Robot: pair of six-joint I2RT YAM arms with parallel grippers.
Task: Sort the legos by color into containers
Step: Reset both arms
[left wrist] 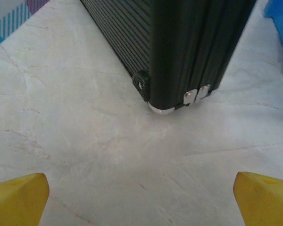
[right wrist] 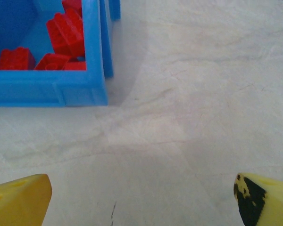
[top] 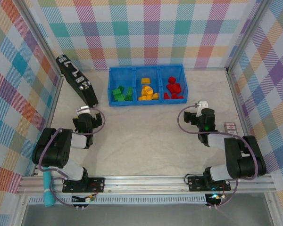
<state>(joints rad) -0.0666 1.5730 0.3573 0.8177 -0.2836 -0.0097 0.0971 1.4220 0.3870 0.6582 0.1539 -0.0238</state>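
Hovering low over the pale marbled counter (top: 146,141), my left claw (top: 85,112) is released. Its two yellow fingertips (left wrist: 19,197) sit wide apart at the bottom corners of the left wrist view, with bare surface between them. Just ahead of it is the near corner of the black case (left wrist: 179,42), ribbed along its side and capped with metal at the bottom edge. From above, that case lies slanted along the left wall, its near end just beside my left claw.

My right claw (top: 198,112) is released too and grasps nothing. In the right wrist view its fingertips (right wrist: 19,200) stand far apart over bare counter, and the one on the right has a black patch on it.

The blue tray (top: 146,102) sits at the far side of the counter, close to the back wall and apart from both claws. Every one of the legos I can see lies inside it, sorted by colour. The green legos (top: 121,93) are in the left compartment, the yellow-orange legos (top: 147,92) in the middle one, and the red legos (top: 173,89) in the right one. The right wrist view catches the tray's near right corner at the upper left, with red bricks heaped against its front wall.

A small white tag (top: 231,127) with a red mark lies by the right wall, near my right arm.
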